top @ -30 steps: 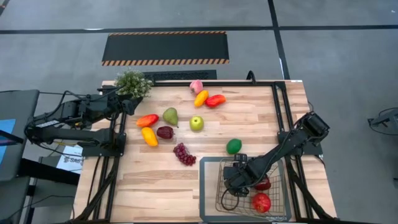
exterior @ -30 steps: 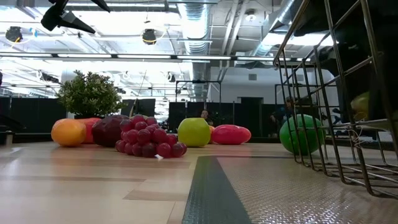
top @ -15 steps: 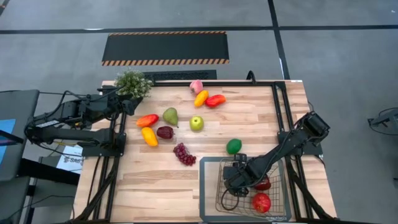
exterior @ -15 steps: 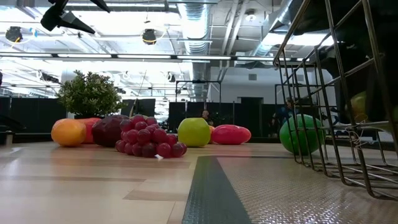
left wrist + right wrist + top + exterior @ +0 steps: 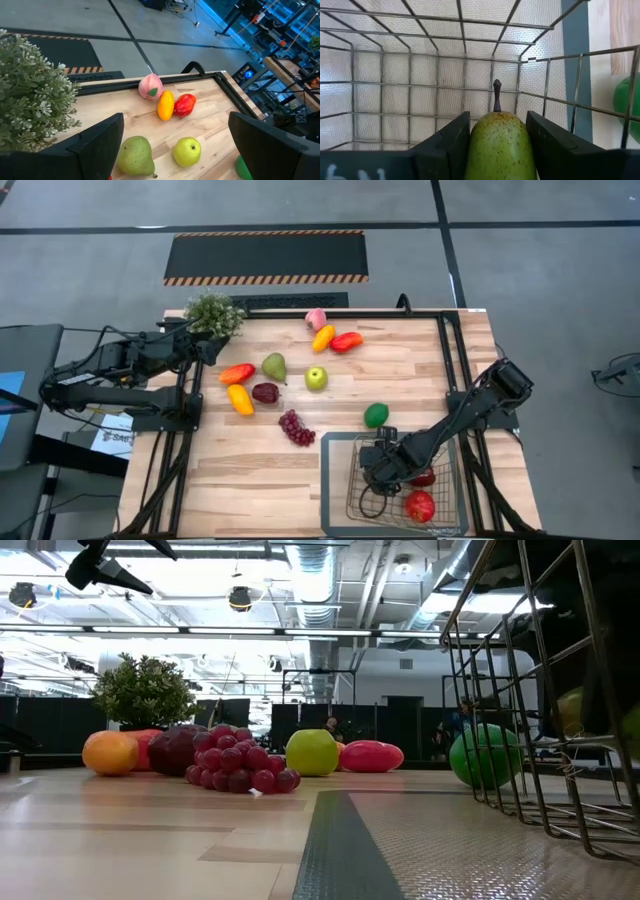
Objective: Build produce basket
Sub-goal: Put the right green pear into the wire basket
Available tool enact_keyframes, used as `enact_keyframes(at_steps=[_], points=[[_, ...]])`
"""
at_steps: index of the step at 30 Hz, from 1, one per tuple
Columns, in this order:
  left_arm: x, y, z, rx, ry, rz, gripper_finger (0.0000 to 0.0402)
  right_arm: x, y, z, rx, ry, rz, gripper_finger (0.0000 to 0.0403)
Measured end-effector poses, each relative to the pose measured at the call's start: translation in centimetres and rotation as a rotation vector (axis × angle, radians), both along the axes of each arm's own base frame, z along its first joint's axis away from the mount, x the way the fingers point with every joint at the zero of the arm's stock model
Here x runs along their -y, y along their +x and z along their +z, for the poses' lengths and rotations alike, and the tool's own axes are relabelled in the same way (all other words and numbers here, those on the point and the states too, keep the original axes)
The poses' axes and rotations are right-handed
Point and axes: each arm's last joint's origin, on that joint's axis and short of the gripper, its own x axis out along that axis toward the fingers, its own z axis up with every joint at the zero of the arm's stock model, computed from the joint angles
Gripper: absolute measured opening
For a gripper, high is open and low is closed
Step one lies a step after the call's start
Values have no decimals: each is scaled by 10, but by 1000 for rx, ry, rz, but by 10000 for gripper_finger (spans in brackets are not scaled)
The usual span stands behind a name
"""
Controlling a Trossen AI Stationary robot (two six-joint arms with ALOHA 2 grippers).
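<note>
Right claw [image 5: 496, 145]: grasping green pear [image 5: 499, 145] inside wire basket [image 5: 340, 480], tabletop's five o'clock. Lower near mesh floor, then release gently.

From above, the right arm covers the pear it has clamped inside the basket [image 5: 340, 480], and one of the red fruits [image 5: 425, 477] beside it peeks out only partly from under the arm. Down at table height the basket runs off the picture's right edge, and the yellow-green shape [image 5: 568, 710] behind its wires is too cut up to name, while the grapes [image 5: 240, 765] hide only the right edge of the dark red fruit [image 5: 172, 748] behind them. Past the left arm's fingers, the potted plant [image 5: 30, 95] spills off the frame and a green fruit [image 5: 243, 169] shows just a sliver behind one finger.
</note>
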Motion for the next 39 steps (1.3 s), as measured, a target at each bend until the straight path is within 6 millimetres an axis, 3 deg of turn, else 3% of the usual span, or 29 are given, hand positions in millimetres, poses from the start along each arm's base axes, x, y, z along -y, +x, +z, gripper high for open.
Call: enact_keyframes(at_steps=[11, 15, 20, 25, 39], points=[[0, 0, 0, 2, -2, -3, 347, 3, 2, 1, -6, 10, -18, 210], [0, 0, 0, 3, -2, -3, 347, -2, 5, 22, 8, 25, 33, 213], [0, 0, 0, 5, 1, 2, 347, -1, 5, 64, 118, 69, 42, 211], [-1, 0, 1, 4, 10, 22, 347, 3, -2, 73, 121, 49, 16, 211], [-1, 0, 1, 6, 10, 25, 347, -14, -4, 50, 32, 47, 31, 226]])
